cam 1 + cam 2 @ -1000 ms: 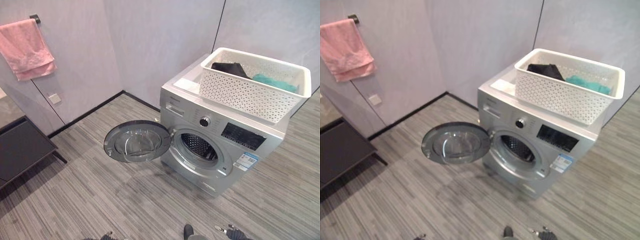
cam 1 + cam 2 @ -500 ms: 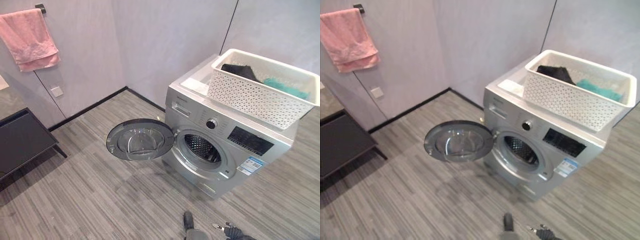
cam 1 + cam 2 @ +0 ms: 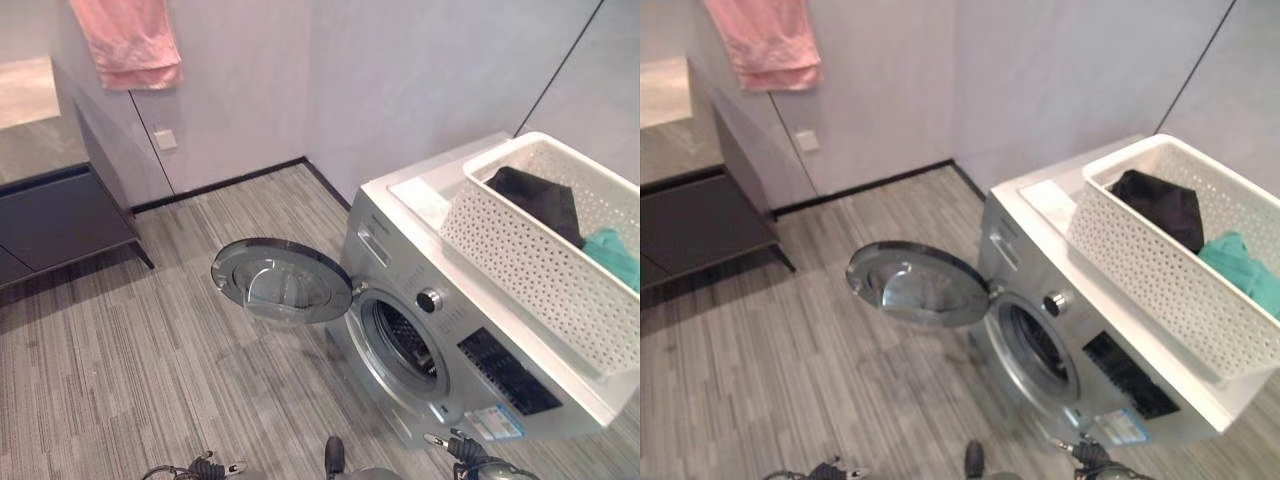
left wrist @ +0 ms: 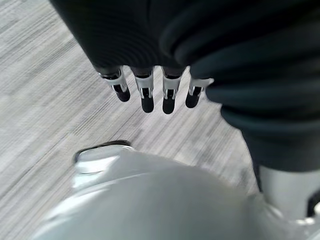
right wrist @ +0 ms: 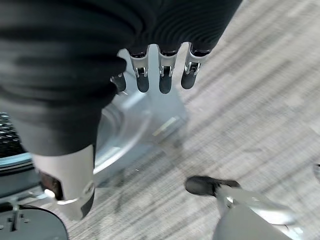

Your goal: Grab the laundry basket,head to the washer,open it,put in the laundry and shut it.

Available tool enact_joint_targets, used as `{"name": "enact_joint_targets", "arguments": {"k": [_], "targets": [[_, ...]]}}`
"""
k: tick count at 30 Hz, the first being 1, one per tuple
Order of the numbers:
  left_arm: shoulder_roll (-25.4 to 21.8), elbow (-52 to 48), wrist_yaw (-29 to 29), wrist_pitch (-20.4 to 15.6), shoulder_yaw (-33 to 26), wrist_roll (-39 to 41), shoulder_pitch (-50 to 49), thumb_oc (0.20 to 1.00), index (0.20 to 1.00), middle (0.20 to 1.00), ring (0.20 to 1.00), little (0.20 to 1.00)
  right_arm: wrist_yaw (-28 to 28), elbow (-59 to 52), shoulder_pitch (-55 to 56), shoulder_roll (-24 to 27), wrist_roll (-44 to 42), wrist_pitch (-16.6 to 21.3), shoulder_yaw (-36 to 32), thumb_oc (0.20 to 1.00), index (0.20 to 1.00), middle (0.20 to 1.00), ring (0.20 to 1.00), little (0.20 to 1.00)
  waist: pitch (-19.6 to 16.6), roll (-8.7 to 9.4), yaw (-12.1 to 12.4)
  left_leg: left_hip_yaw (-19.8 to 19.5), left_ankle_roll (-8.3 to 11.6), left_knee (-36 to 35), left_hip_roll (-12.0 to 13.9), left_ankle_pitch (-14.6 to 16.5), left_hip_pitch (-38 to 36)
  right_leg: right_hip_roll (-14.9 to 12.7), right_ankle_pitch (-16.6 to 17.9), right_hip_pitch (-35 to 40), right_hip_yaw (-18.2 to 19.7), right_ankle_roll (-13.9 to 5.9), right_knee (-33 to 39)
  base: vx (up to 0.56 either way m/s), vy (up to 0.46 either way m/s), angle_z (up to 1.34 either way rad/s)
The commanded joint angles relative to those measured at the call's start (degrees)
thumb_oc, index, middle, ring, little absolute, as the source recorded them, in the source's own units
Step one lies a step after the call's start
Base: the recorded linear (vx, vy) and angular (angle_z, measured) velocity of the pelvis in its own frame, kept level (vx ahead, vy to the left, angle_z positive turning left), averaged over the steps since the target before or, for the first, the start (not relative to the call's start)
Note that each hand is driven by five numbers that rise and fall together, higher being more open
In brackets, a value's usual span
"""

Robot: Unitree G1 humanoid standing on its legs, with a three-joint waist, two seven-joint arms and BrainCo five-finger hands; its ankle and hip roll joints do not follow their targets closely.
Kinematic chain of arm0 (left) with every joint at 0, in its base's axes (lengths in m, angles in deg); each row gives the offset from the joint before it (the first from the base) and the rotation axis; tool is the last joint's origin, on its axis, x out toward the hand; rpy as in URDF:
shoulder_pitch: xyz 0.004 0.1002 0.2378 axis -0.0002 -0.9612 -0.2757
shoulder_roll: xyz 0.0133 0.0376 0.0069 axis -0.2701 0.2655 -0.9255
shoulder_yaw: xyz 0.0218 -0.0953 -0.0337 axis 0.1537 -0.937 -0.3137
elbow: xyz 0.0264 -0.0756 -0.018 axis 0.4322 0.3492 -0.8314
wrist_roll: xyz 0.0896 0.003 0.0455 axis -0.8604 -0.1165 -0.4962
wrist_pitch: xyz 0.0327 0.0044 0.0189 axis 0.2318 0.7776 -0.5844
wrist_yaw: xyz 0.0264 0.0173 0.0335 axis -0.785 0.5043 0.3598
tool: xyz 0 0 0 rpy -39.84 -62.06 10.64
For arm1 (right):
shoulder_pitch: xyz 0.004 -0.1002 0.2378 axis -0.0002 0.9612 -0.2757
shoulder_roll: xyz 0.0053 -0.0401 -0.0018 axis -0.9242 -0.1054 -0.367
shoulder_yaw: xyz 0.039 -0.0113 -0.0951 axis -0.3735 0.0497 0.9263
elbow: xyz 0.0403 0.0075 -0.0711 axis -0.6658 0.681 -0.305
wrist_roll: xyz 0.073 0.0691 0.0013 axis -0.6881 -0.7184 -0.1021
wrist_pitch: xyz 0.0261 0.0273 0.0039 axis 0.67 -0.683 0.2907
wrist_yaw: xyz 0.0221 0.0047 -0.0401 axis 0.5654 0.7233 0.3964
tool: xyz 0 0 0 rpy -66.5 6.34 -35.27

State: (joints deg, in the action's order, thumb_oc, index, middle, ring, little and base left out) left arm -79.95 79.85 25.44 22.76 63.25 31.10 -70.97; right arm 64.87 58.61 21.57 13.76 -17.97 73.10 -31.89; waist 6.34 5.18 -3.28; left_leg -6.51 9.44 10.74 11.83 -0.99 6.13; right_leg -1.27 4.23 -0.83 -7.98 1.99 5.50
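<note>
Though partly cropped, basket (image 3: 545, 250) atop washer (image 3: 440, 330).

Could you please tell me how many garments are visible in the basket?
2: a black garment at the basket's wall-side end, a teal garment beside it; more may lie underneath.

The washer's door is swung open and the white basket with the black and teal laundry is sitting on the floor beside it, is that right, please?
Not quite: the basket is on top of the washer, not on the floor, as the left eye view shows. The rest holds: the door is swung open, and the black garment and teal garment lie in the basket.
</note>
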Motion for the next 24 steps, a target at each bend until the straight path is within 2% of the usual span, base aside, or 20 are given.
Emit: {"name": "enact_joint_targets", "arguments": {"k": [1,2,4,5,10,12,17,20,23,24], "targets": [[1.38,-0.44,0.93,-1.12,2.58,2.00,-0.02,1.000,1.000,1.000,1.000,1.000,-1.06,-0.03,0.26,1.36,-1.97,1.32,-0.62,1.000,1.000,1.000,1.000,1.000,0.58,-1.60,-0.65,3.63,-4.58,-6.32,-2.60,1.51,-0.25,-3.61,-6.14,-2.77,4.92,-6.42,-6.89,0.01,0.099,0.36],[1.78,-0.02,0.60,-1.18,2.78,1.81,-0.17,1.000,1.000,1.000,1.000,1.000,-0.89,-0.05,-0.07,1.54,-1.77,1.35,-0.93,1.000,1.000,1.000,1.000,1.000,0.53,-2.45,-0.80,5.06,-4.46,-7.96,-1.83,1.70,-0.86,-3.57,-6.48,-2.87,4.94,-6.84,-7.43,0.03,0.123,0.09],[2.24,0.64,0.31,-1.09,2.98,1.14,-1.30,1.000,1.000,1.000,1.000,1.000,-0.61,-0.15,0.38,1.42,-0.99,1.11,-0.92,1.000,1.000,1.000,1.000,1.000,-0.21,-3.38,-0.90,4.90,-4.61,-9.09,-2.49,2.17,-2.14,-3.84,-6.16,-2.72,5.73,-7.33,-7.53,0.08,0.200,-0.11],[2.65,1.83,0.10,-1.01,3.05,0.05,-2.25,1.000,1.000,1.000,1.000,1.000,-0.24,0.30,0.53,0.95,-0.41,0.81,-0.95,1.000,1.000,1.000,1.000,1.000,-1.17,-3.62,-0.89,5.81,-4.91,-9.33,-3.23,2.83,-3.39,-5.18,-5.08,-2.32,6.17,-8.03,-7.09,0.12,0.212,-0.28],[2.30,4.20,0.30,-0.90,1.57,-1.31,-4.16,1.000,1.000,1.000,1.000,1.000,0.21,2.16,0.32,-0.15,-0.76,0.19,-1.77,1.000,1.000,1.000,1.000,1.000,-2.20,-3.49,-0.06,10.30,-6.24,-12.00,-5.13,3.80,-7.34,-7.68,-2.41,-1.91,7.21,-9.81,-5.08,0.08,0.136,-0.50],[2.25,4.49,0.39,-0.90,1.15,-1.31,-4.44,1.000,1.000,1.000,1.000,1.000,0.17,2.48,0.49,-0.33,-1.50,0.12,-2.53,1.000,1.000,1.000,1.000,1.000,-2.43,-3.54,-0.10,10.79,-6.40,-12.82,-5.44,3.71,-8.04,-8.05,-2.09,-1.78,7.29,-10.02,-4.68,0.06,0.104,-0.39],[1.96,5.89,0.43,-0.73,-0.74,-1.47,-5.17,1.000,1.000,1.000,1.000,1.000,-1.14,5.41,1.47,0.81,-11.92,1.13,-12.33,1.000,1.000,1.000,1.000,1.000,-3.50,-3.90,-1.67,12.41,-6.99,-15.73,-6.76,3.81,-10.03,-9.18,-1.10,-1.79,7.23,-11.24,-3.30,0.05,0.078,-0.13],[1.86,5.76,0.26,-0.73,-0.72,-1.49,-5.05,1.000,1.000,1.000,1.000,1.000,-1.81,6.59,1.56,2.83,-14.37,1.27,-16.00,1.000,1.000,1.000,1.000,1.000,-3.59,-3.90,-2.07,12.75,-7.10,-15.74,-6.90,4.08,-10.17,-9.24,-1.02,-1.95,7.44,-11.44,-3.33,0.03,0.039,-0.11],[1.70,5.01,0.19,-0.84,-1.06,-1.62,-4.51,1.000,1.000,1.000,1.000,1.000,-5.37,-1.34,3.52,8.44,-16.54,3.25,-22.94,1.000,1.000,1.000,1.000,1.000,-3.85,-3.58,-3.37,13.15,-7.22,-15.74,-7.05,4.49,-10.44,-9.39,-0.94,-2.07,7.95,-11.78,-3.40,0.03,0.036,-0.09],[1.74,5.01,0.20,-0.83,-0.99,-1.63,-4.51,1.000,1.000,1.000,1.000,1.000,-5.49,-1.58,3.70,8.40,-16.48,3.15,-23.05,1.000,1.000,1.000,1.000,1.000,-3.85,-3.62,-3.31,13.15,-7.22,-15.74,-7.04,4.51,-10.48,-9.38,-0.95,-2.04,7.94,-11.79,-3.41,0.02,0.040,-0.11]]}}
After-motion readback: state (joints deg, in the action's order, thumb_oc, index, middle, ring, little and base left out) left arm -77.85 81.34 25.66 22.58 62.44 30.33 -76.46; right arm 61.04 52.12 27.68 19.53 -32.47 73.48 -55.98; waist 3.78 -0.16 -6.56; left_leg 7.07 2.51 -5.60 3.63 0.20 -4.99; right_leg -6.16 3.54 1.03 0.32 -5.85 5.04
